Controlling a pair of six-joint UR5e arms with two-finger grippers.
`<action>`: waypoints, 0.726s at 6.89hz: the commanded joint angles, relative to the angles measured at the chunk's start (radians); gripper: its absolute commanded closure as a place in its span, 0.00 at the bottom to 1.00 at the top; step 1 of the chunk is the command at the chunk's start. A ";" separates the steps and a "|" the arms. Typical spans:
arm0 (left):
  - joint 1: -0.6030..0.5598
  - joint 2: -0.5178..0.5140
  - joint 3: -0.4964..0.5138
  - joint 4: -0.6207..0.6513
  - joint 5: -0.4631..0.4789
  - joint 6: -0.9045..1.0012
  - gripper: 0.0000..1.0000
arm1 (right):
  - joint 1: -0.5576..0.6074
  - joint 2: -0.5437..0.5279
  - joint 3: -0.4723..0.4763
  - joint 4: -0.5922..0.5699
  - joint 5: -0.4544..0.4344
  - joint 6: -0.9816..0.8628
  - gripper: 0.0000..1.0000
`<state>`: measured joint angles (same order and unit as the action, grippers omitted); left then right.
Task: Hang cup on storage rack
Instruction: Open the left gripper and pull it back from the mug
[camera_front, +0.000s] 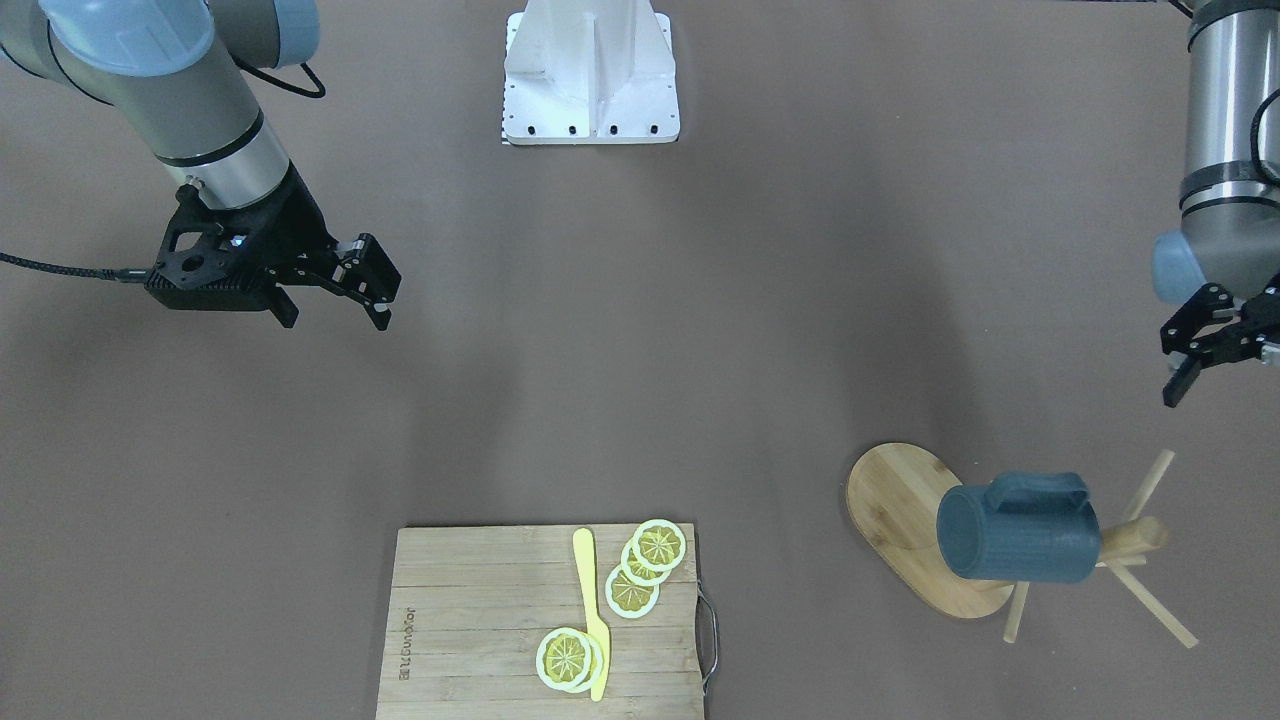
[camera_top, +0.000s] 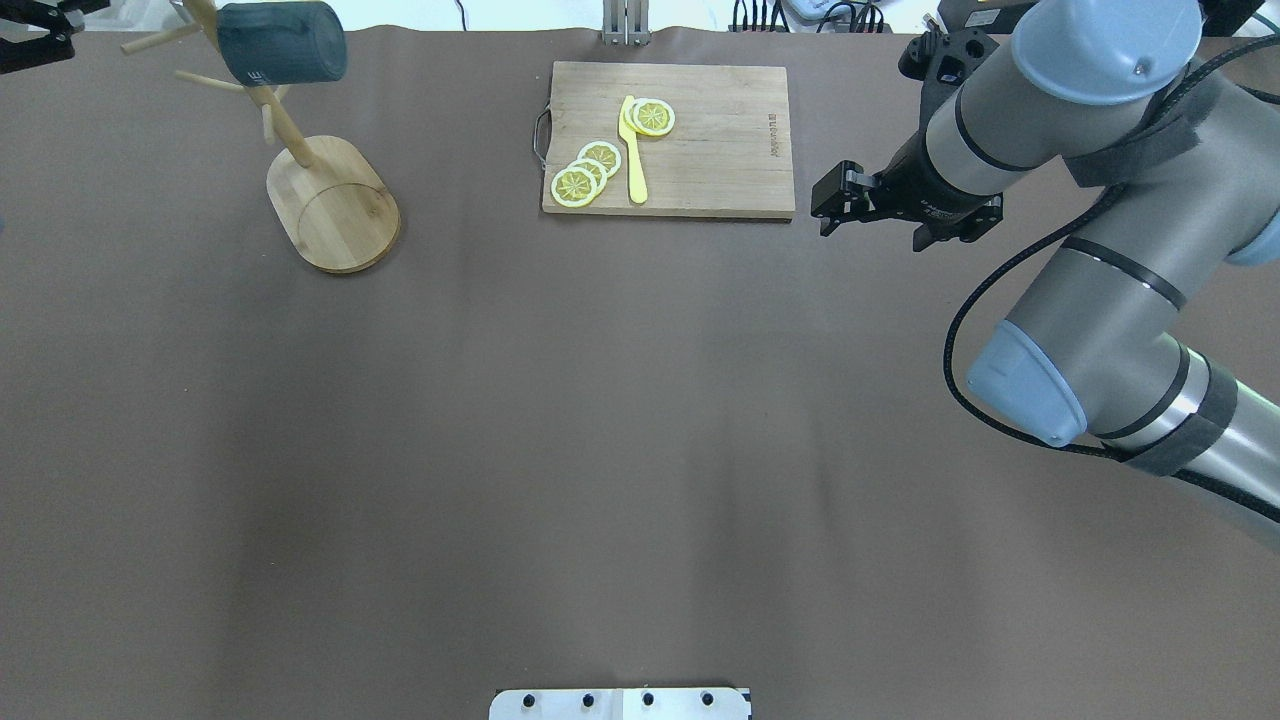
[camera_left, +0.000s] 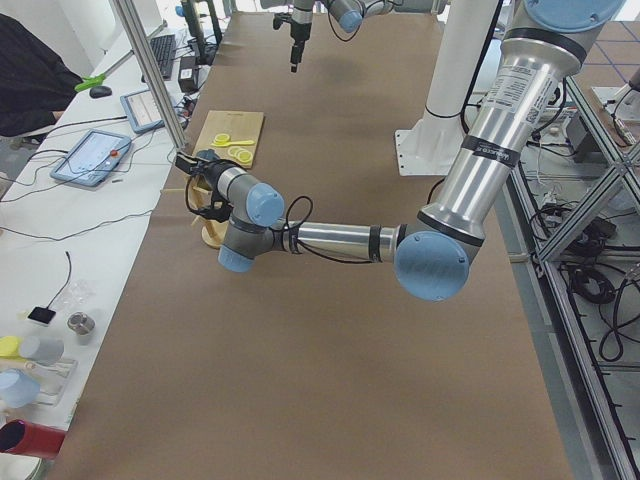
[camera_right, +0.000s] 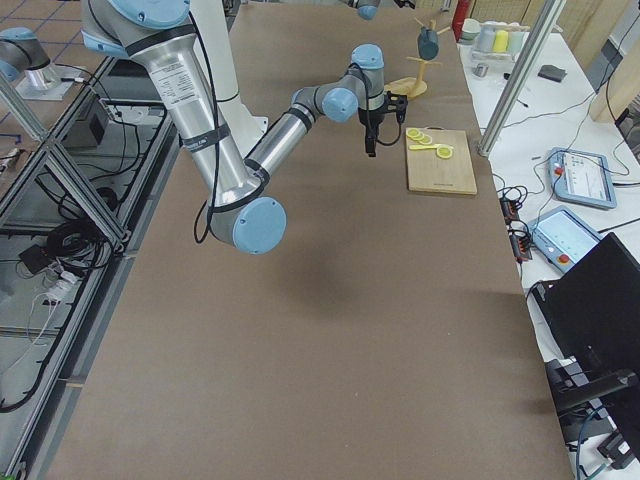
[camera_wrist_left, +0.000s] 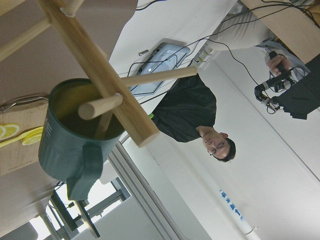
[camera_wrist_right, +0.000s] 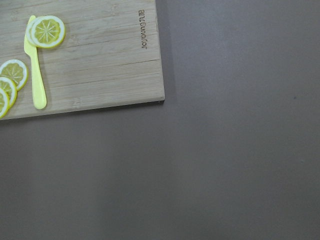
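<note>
- The left gripper (camera_front: 1230, 350) hangs in the air with its jaws spread and nothing between them. Only one finger shows in the front view; the other is cut off at the edge.
- Just ahead of those jaws, apart from them, the dark slate-blue mug with a loop handle (camera_front: 1020, 545) hangs sideways on the light bamboo mug tree with thin dowel pegs (camera_front: 890, 500). Its yellowish-olive mouth faces the round post and its handle points up (I cannot tell which peg carries it).
- The tree's oval base lies on the brown table cover (camera_front: 640, 350), beyond the mug from the left jaws.
- Farther from the left jaws lies a rectangular slatted wooden cutting board (camera_front: 470, 600). It carries yellow lemon slices (camera_front: 660, 545) and a yellow plastic knife (camera_front: 590, 600).
- The right gripper (camera_front: 335, 305) is well apart from the mug. Its jaws are spread and empty above bare table, with the board's corner just ahead of them.
- Away from both jaws is the white mount plate (camera_front: 590, 80).
</note>
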<state>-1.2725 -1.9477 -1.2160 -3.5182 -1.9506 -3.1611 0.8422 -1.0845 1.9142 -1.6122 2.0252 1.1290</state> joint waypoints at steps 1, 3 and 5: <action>-0.065 0.012 -0.065 -0.001 0.001 0.170 0.02 | 0.000 -0.002 0.002 0.000 0.003 0.000 0.00; -0.138 -0.003 -0.073 0.007 0.001 0.325 0.02 | 0.002 -0.003 0.006 0.000 0.006 -0.002 0.00; -0.162 -0.004 -0.088 0.069 0.001 0.622 0.02 | 0.006 -0.011 0.005 0.000 0.007 -0.002 0.00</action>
<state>-1.4159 -1.9503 -1.2917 -3.4880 -1.9497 -2.7124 0.8449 -1.0906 1.9192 -1.6122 2.0304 1.1275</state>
